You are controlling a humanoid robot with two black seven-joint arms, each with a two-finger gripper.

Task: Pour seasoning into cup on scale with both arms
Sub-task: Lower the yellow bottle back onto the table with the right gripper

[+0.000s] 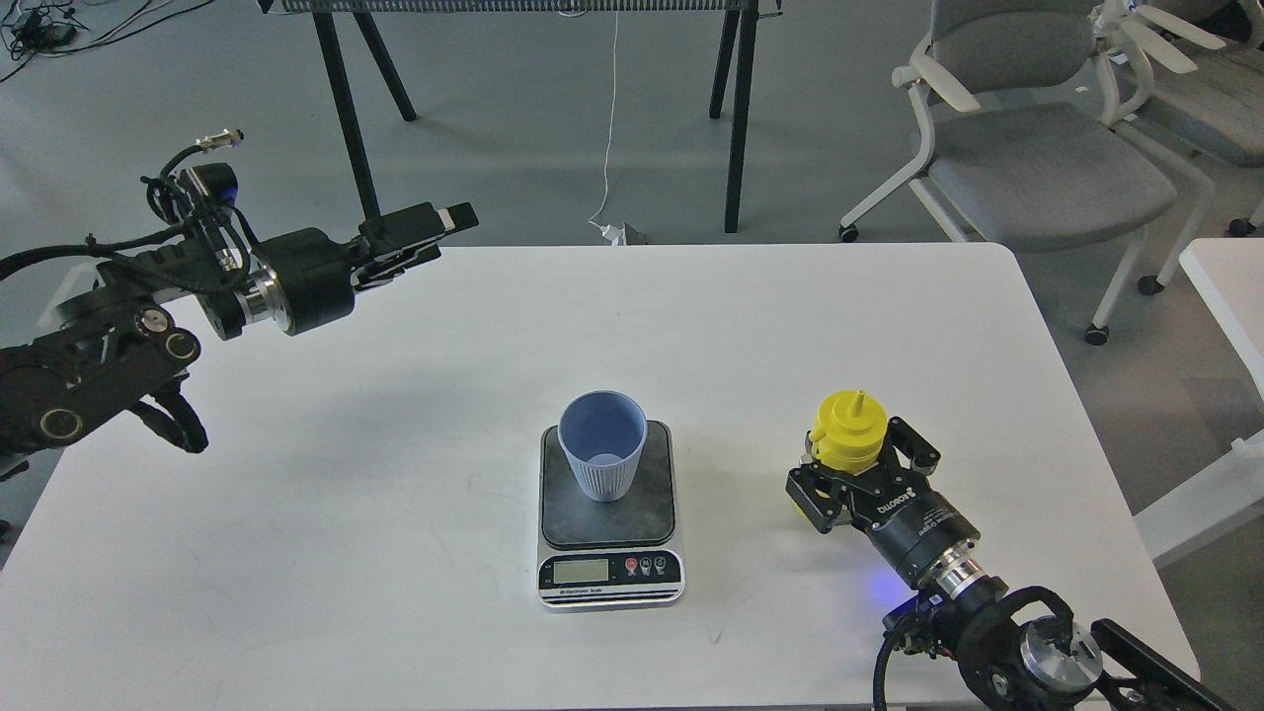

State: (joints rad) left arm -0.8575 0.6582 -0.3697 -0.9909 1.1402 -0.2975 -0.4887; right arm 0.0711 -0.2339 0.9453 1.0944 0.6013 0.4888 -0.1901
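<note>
Your right end effector (pixel 857 472) is opening around the bottle (pixel 845 432), fingers on either side of the yellow body just below the domed cap. The bottle stands upright, nozzle up, on the right side of the surface (pixel 395 494), well apart from the scale (pixel 609 513). Whether its base touches the surface cannot be told; the end effector hides it.

Your left end effector (pixel 420 229) hangs over the far left edge of the surface, holding nothing, its fingers drawn close together with no gap to be seen.

The cup (pixel 602 446) stands upright on the far part of the scale's dark plate. It looks empty. The display cannot be read.

Assessment: the grasp is being released; the pour is not begun. Next is to finish letting go of the bottle where it stands. The left arm has no visible part in the work yet.
</note>
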